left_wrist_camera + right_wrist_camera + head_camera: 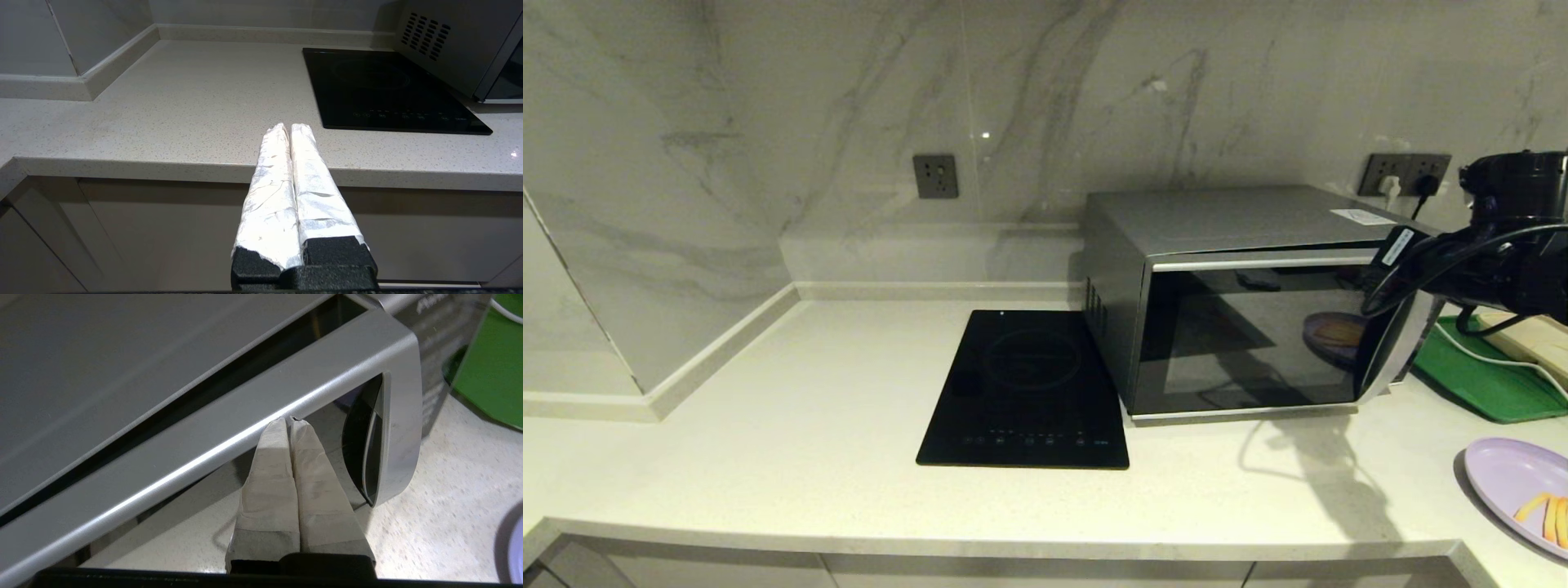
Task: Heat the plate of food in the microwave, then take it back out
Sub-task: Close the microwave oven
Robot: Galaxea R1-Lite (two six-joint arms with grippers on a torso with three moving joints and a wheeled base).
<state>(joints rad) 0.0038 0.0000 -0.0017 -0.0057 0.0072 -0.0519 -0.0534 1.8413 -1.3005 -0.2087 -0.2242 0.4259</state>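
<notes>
The silver-grey microwave (1225, 220) stands at the back right of the counter. Its dark glass door (1241, 335) is slightly ajar, and a dark gap shows along the door's top (229, 375). My right gripper (289, 421) is shut and empty, its tips at the door's silver top band, close to the curved handle (402, 416). The lavender plate of food (1515, 482), with yellow sticks on it, lies on the counter at the front right, outside the microwave. My left gripper (289, 127) is shut and empty, parked well above the counter's height, before its front edge.
A flat black induction cooktop (1029, 392) lies left of the microwave. Right of the microwave is a green tray (1478, 371) with a cream dish (1531, 335) and a white cable. Marble walls close the back and left. The counter's front edge (1013, 539) runs below.
</notes>
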